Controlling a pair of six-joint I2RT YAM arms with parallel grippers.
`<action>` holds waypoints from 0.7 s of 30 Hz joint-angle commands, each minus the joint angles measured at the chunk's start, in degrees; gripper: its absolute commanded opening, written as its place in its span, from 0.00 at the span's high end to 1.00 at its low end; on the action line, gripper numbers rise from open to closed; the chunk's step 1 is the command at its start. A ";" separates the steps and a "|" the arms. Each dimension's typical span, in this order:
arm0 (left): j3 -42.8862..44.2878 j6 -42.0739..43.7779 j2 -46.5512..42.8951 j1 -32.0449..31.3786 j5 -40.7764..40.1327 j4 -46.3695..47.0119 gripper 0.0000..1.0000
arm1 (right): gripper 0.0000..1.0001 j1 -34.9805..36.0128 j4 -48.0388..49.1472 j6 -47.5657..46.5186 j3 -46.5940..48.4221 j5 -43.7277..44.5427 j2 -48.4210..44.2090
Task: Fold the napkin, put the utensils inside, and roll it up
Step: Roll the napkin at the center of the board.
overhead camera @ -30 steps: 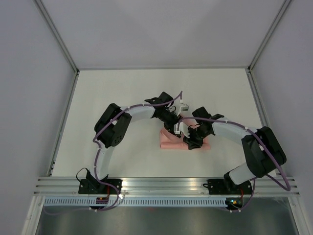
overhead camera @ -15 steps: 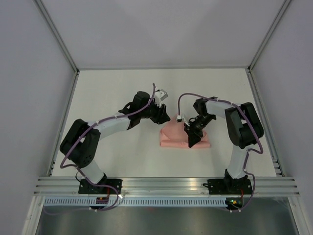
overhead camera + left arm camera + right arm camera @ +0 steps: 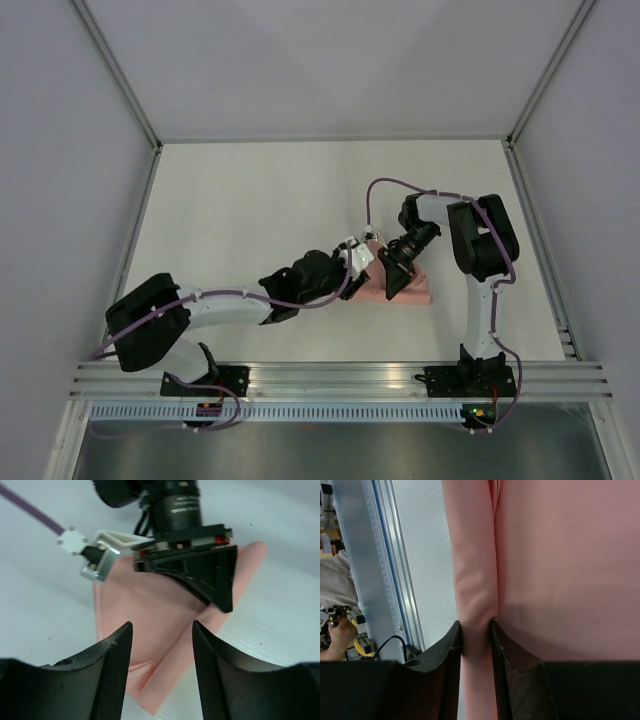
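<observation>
Napkin (image 3: pixel 550 565) looks soft, slippery; my right gripper (image 3: pixel 476 628) pinches its rolled edge (best hold), left gripper (image 3: pixel 161 635) jaws apart.

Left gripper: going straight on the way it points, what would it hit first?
Probably the right gripper, pinching a fold, just ahead of the open left gripper; the napkin is below.

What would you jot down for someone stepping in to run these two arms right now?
Left gripper: open, hovering over the napkin, holding nothing.
Right gripper: shut on a folded ridge along the napkin's edge.
The napkin lies folded on the table between the two arms.
Utensils: not visible in any view, so I cannot tell whether they are inside.
Done: the folding.
To do: confirm where the utensils are, then finish the roll.
</observation>
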 commanded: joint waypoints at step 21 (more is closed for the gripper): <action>12.26 16.45 19.20 -9.28 0.00 -5.34 0.43 | 0.86 -1.03 5.78 -2.58 3.55 6.11 6.04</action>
